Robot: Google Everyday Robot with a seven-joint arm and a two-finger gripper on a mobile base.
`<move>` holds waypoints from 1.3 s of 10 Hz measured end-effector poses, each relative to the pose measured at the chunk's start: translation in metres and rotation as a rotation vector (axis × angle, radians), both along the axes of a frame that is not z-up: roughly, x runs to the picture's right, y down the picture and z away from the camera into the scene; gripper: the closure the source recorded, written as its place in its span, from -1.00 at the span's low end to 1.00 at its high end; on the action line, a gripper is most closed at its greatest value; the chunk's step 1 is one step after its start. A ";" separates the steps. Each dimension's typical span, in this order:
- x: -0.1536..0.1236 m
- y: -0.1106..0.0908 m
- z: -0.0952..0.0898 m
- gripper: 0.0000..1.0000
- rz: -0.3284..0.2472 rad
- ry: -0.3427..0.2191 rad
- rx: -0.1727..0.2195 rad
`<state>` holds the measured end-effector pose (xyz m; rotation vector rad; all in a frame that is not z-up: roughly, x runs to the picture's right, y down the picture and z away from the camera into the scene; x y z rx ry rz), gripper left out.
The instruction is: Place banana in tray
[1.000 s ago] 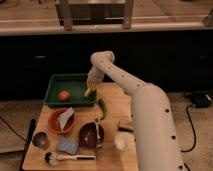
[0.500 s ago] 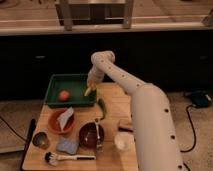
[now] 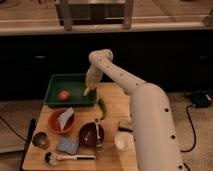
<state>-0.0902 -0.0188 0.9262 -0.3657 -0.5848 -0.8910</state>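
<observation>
Camera view: white arm [image 3: 145, 110] rises from lower right, bends at upper centre and drops to the gripper [image 3: 90, 85], which sits just above the right edge of the tray [image 3: 75, 86], left of frame centre. The banana [image 3: 88, 92] is right under the gripper tip, tilted, upper end meeting the tip, lower end over the tray's right rim area. Grip state: cannot tell whether the gripper is clamped on it or only touching it. The tray lies at the upper left of the wooden table [image 3: 114, 100]. Inside the tray, left of the banana and apart from it, is a round red-orange fruit [image 3: 63, 95]. A dark green vegetable [image 3: 102, 108] lies on the table just below and right of the tray's corner. Below the tray is an orange bowl [image 3: 59, 122] with a pale object in it, and right of it a dark red bowl [image 3: 91, 135] with a utensil lying across it. A metal cup [image 3: 40, 140] sits at lower left, a blue sponge [image 3: 67, 146] beside it, a brush [image 3: 62, 158] along the bottom edge and a white cup [image 3: 123, 141] near the arm.
</observation>
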 end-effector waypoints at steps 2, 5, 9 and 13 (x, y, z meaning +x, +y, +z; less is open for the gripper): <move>-0.006 -0.001 -0.006 -0.60 -0.023 -0.012 0.008; -0.013 -0.001 -0.013 -0.60 -0.046 -0.024 0.016; -0.018 0.001 -0.018 -0.60 -0.061 -0.036 0.022; -0.018 0.001 -0.021 -0.60 -0.058 -0.050 0.028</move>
